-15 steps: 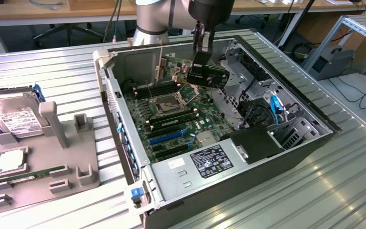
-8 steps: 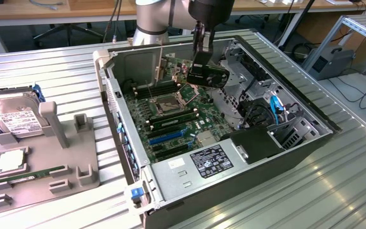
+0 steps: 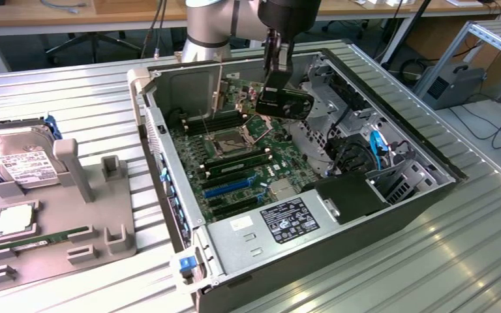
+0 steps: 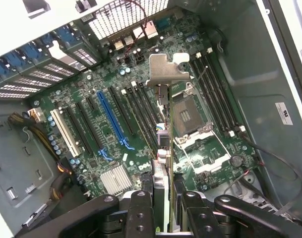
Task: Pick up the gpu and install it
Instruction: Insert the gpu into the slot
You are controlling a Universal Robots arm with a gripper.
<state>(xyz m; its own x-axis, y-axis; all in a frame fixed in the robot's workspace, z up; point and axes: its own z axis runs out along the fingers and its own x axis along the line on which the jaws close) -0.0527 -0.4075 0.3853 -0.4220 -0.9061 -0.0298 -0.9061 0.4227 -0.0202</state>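
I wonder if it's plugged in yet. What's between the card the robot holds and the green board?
Nothing but air. In the exterior view the gripper holds the gpu up above the motherboard, with no part in between.

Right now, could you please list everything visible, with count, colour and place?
computer case: one, grey, open, on the table
motherboard: one, green, inside the case
power supply: one, silver, inside the case beside the motherboard
gpu: one, black with silver bracket, above the motherboard
hard drive: one, silver, on the holder
memory stick: one, green, on the holder
holder: one, grey, exterior view's left of the case
table: one, silver, under everything
gripper: one, black, shut on the gpu
arm: one, grey and black, reaching over the case
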